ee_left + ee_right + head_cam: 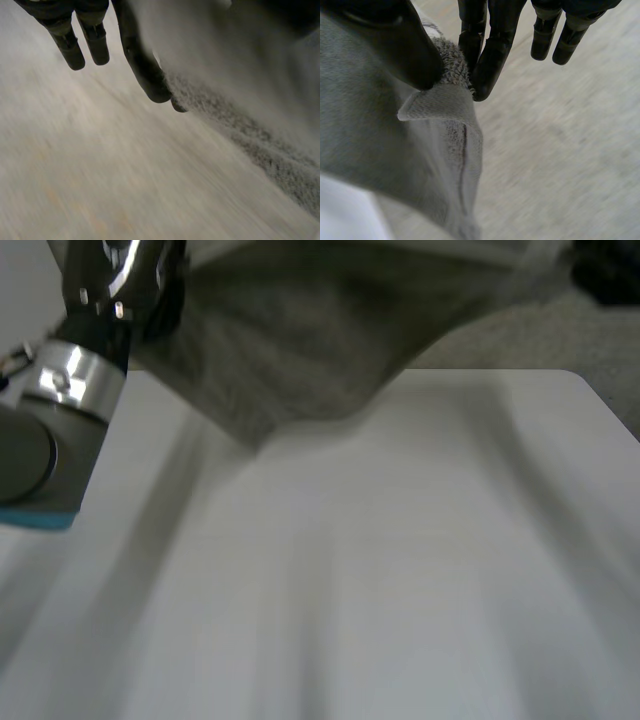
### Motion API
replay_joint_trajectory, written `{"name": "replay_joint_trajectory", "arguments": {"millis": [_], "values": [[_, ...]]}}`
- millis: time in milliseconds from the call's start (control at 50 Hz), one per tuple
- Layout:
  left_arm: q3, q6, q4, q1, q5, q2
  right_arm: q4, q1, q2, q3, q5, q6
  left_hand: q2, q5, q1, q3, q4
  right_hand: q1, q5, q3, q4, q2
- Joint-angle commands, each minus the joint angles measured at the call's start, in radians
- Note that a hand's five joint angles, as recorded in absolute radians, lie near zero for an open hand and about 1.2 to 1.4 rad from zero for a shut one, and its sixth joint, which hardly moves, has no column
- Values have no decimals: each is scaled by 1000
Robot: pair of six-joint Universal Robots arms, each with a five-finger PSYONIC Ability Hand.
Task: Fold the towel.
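Towel (300, 350) hangs lifted above the far side of the white table (420, 570); you see the right hand (492, 55) pinching its corner between thumb and fingers; the left hand (142, 65) seems to pinch an edge, though cloth hides most of that grip.

In the head view the towel (300, 350) runs off the top of the frame, so no idea how far up it goes. The left arm (50, 430) gets chopped by the left edge. There's a dark lump (605, 270) in the upper right corner, cut off, can't tell what it is. In the left wrist view, cloth covers most of the left hand (142, 65) thumb.
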Motion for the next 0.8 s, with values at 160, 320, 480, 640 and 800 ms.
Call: {"name": "replay_joint_trajectory", "arguments": {"millis": [160,320,480,640,800], "values": [[-228,134,-195,73,33,-95,43,-91,78,377,-71,-275,53,56,110,-38,-47,58,74,14,29,61],[-232,205,-394,56,35,-86,198,-112,29,366,-71,-303,53,56,110,-38,-47,58,74,14,29,61],[-232,197,-648,50,58,73,419,-141,-86,334,-81,-311,53,56,110,-38,-47,58,74,14,29,61],[-170,128,-977,52,52,250,779,-141,-97,221,-72,-426,53,56,110,-38,-47,58,74,14,29,61],[-36,110,-1042,63,3,158,938,-39,174,47,136,-693,53,56,110,-38,-47,58,74,14,29,61]]}}
